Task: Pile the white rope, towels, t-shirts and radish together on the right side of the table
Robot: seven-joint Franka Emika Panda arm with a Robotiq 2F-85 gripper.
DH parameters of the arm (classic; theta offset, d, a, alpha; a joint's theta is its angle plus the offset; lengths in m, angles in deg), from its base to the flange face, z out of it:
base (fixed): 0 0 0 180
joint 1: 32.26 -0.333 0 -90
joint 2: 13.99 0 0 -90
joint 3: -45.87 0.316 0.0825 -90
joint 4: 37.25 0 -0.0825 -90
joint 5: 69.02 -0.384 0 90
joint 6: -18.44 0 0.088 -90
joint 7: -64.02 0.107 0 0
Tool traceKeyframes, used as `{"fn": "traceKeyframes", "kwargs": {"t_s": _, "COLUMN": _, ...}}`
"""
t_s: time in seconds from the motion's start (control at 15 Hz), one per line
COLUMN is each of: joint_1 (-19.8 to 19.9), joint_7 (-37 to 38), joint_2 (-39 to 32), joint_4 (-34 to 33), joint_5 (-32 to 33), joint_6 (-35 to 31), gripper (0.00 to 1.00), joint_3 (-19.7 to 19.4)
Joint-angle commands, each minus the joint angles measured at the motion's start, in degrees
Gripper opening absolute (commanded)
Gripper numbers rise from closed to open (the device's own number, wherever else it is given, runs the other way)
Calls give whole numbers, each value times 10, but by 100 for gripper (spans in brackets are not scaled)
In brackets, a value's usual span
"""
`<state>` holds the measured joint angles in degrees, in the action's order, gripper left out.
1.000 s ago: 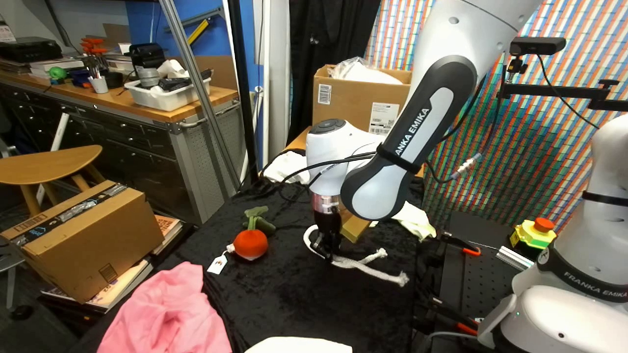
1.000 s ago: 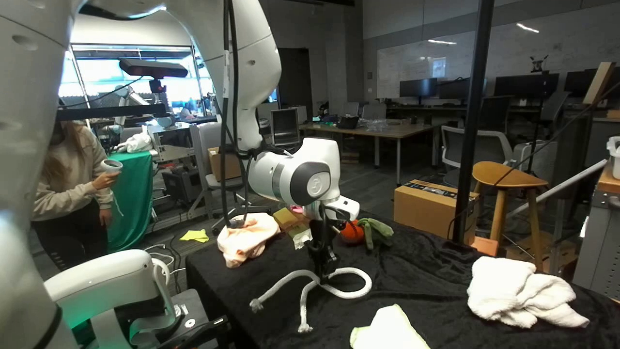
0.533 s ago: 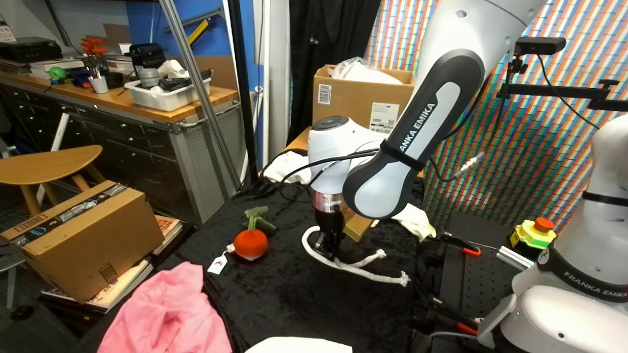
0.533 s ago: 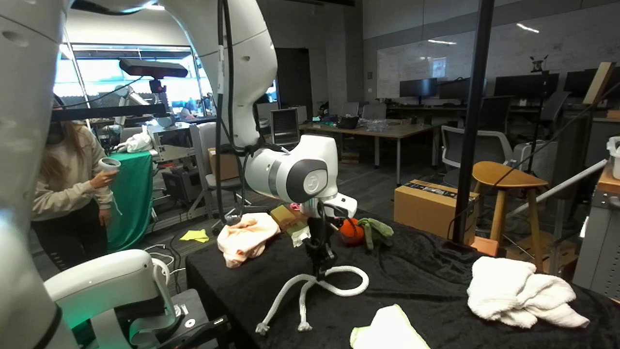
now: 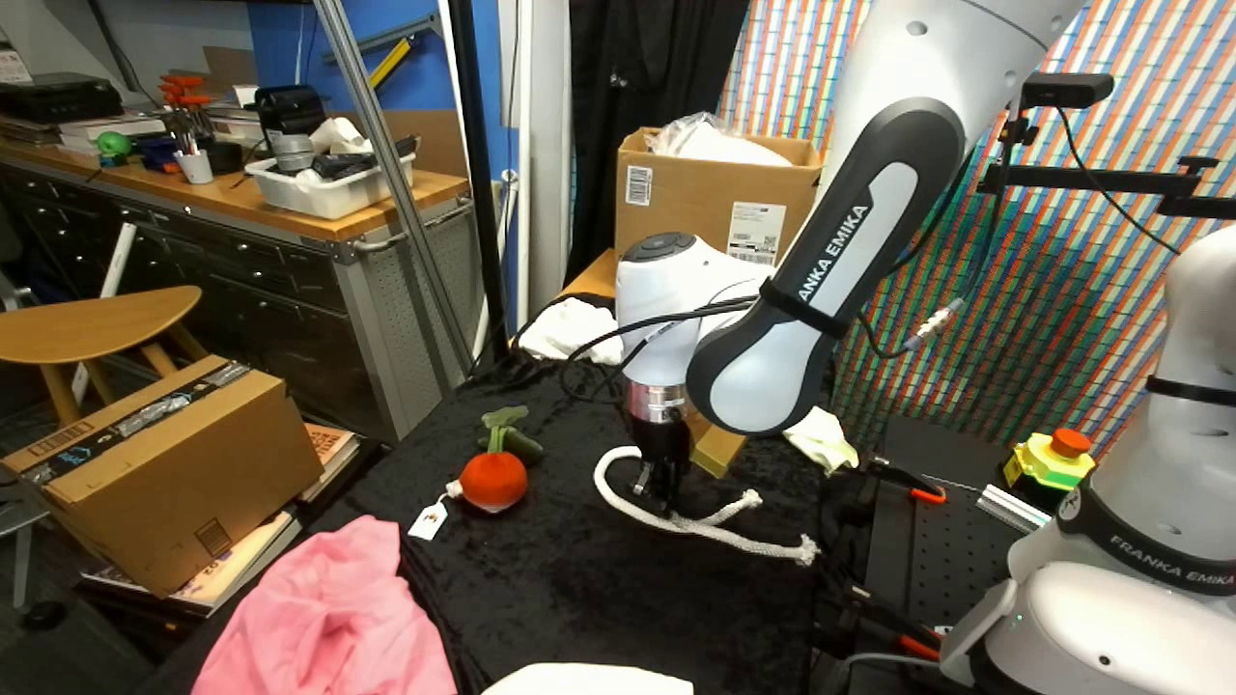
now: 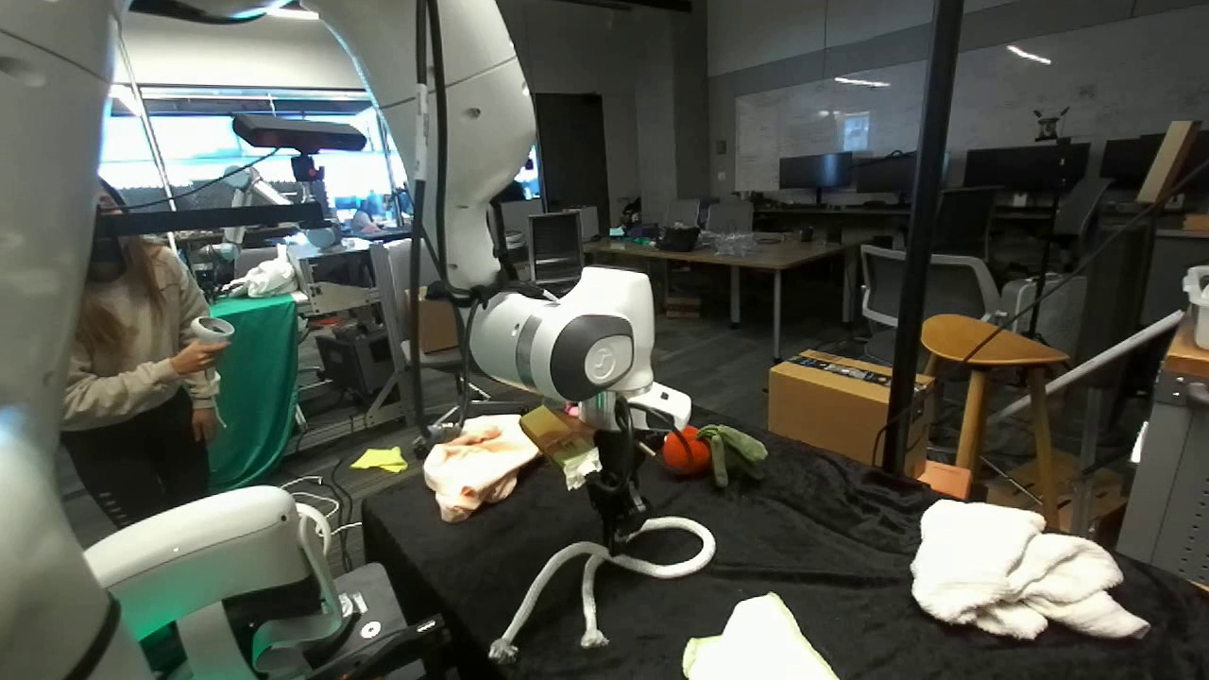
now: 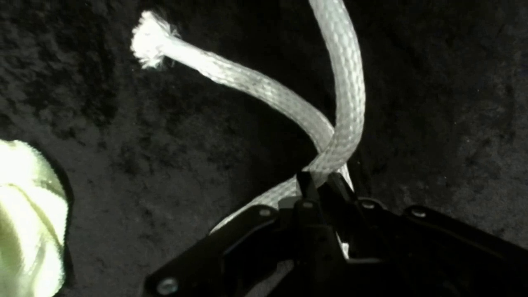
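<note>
I have the rope [image 7: 350,82] in the middle of my wrist view, its strands crossing at the tips of my gripper [image 7: 321,176], one frayed end at upper left. The tips stand nearly together, pinching the rope near that crossing. In both exterior views the rope is at lower middle, over the black table [image 5: 579,598], looped to one side with two tails to the other. In an exterior view the radish [image 5: 493,482] sits left of centre, apart from the rope, with pink cloth [image 5: 333,618] at lower left. In an exterior view a white towel [image 6: 992,567] is lower right, a peach cloth [image 6: 477,467] left of centre.
</note>
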<state>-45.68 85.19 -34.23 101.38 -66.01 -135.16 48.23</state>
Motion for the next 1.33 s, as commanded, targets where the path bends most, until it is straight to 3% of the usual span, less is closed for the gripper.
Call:
{"fn": "traceKeyframes", "kwargs": {"t_s": 0.0, "joint_1": 10, "joint_7": -26, "joint_2": 8, "joint_4": 14, "joint_5": -18, "joint_6": 0, "gripper": 17, "joint_3": 13}}
{"fn": "traceKeyframes", "kwargs": {"t_s": 0.07, "joint_1": 8, "joint_7": -25, "joint_2": 8, "joint_4": 16, "joint_5": -15, "joint_6": 2, "gripper": 42, "joint_3": 12}}
{"fn": "traceKeyframes", "kwargs": {"t_s": 0.2, "joint_1": 5, "joint_7": -21, "joint_2": 11, "joint_4": 19, "joint_5": -9, "joint_6": 6, "gripper": 46, "joint_3": 8}}
{"fn": "traceKeyframes", "kwargs": {"t_s": 0.4, "joint_1": 3, "joint_7": -17, "joint_2": 14, "joint_4": 24, "joint_5": -5, "joint_6": 9, "gripper": 69, "joint_3": 5}}
{"fn": "traceKeyframes", "kwargs": {"t_s": 0.53, "joint_1": 3, "joint_7": -17, "joint_2": 14, "joint_4": 28, "joint_5": -4, "joint_6": 11, "gripper": 31, "joint_3": 3}}
{"fn": "traceKeyframes", "kwargs": {"t_s": 0.6, "joint_1": 4, "joint_7": -18, "joint_2": 15, "joint_4": 29, "joint_5": -5, "joint_6": 12, "gripper": 31, "joint_3": 4}}
{"fn": "traceKeyframes", "kwargs": {"t_s": 0.73, "joint_1": 8, "joint_7": -23, "joint_2": 17, "joint_4": 32, "joint_5": -10, "joint_6": 12, "gripper": 15, "joint_3": 7}}
{"fn": "traceKeyframes", "kwargs": {"t_s": 0.93, "joint_1": 10, "joint_7": -29, "joint_2": 21, "joint_4": 37, "joint_5": -13, "joint_6": 12, "gripper": 11, "joint_3": 10}}
{"fn": "traceKeyframes", "kwargs": {"t_s": 1.13, "joint_1": 18, "joint_7": -46, "joint_2": 27, "joint_4": 42, "joint_5": -18, "joint_6": 20, "gripper": 14, "joint_3": 16}}
{"fn": "traceKeyframes", "kwargs": {"t_s": 1.27, "joint_1": 7, "joint_7": -24, "joint_2": 35, "joint_4": 47, "joint_5": 8, "joint_6": 28, "gripper": 15, "joint_3": -1}}
